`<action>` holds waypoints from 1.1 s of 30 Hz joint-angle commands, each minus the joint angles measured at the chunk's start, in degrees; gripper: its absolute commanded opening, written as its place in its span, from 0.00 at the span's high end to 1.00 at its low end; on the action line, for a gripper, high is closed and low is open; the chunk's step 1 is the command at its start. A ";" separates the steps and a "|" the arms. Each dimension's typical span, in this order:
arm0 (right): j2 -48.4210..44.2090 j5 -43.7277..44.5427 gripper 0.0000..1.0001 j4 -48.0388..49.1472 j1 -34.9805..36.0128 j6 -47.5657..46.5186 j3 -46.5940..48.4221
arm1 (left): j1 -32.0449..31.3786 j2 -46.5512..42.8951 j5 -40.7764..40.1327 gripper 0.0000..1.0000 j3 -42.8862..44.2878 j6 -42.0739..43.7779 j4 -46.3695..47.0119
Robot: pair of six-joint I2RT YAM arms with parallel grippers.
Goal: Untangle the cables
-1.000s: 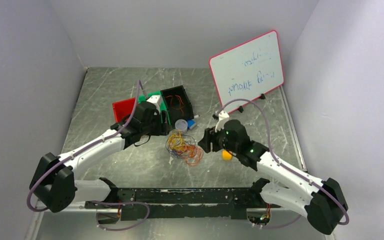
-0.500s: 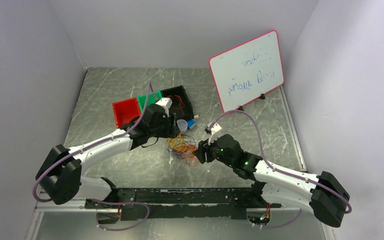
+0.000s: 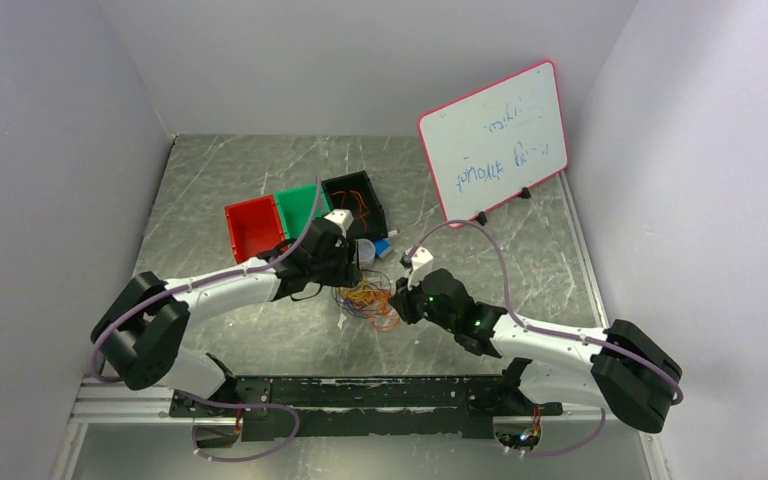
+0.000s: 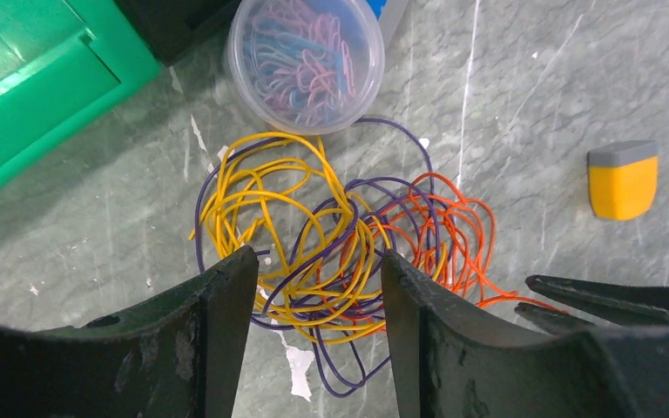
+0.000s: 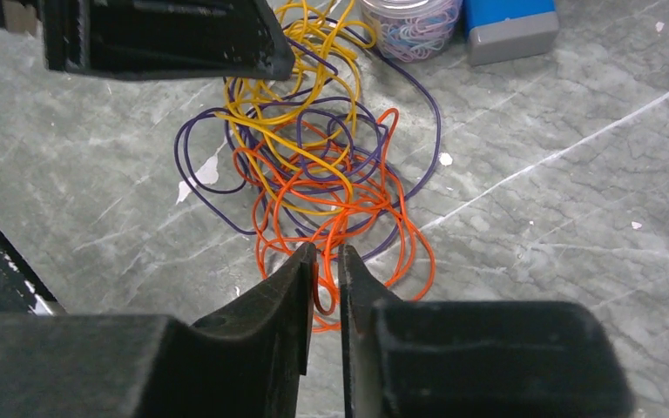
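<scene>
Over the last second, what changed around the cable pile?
Both arms closed in on the cables. The left gripper swung right and now hangs open over the yellow and purple loops. The right gripper moved left, and its jaws narrowed to a slit around a loop of the orange cable; grip not confirmed. The pile itself, the bins and the whiteboard stayed put.

Cables (image 4: 359,233): smooth plastic sheath, slight gloss. Table (image 4: 523,78) beneath them: grey marble-look, satin, white scuffs. Tub (image 4: 305,61) just beyond the cables: clear plastic (faintly cloudy). Green bin (image 4: 35,87) near the cables: glossy moulded plastic. Left gripper (image 4: 316,257) fingers (image 4: 222,331) over the cables: matt black, scuffed.
</scene>
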 commanded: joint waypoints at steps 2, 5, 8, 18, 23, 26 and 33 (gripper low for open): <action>0.26 1.23 0.94 1.72 0.32 0.56 1.78 | -1.42 2.32 -0.93 0.41 -0.49 -0.62 3.12; -2.51 3.16 1.00 -0.36 0.32 2.42 3.18 | -2.12 3.98 -1.53 0.42 -0.11 -0.55 3.14; -5.32 5.44 1.00 -4.10 0.33 3.21 6.73 | -2.92 5.49 -2.72 0.42 0.41 -0.16 2.56; -7.58 11.95 1.00 -17.65 0.21 -0.33 26.66 | -5.42 10.29 -7.40 0.67 0.67 -1.09 -1.26; -9.23 16.76 1.00 -21.53 0.21 -1.38 33.56 | -6.14 10.72 -8.35 0.69 -0.17 -1.99 -1.17; -10.20 20.45 1.00 -23.37 0.21 -3.53 38.65 | -6.28 10.75 -8.98 0.70 -0.29 -2.00 -1.38; -8.52 24.02 1.00 -26.56 0.25 -13.43 54.52 | -6.59 11.03 -9.76 0.72 -0.27 -1.35 -1.46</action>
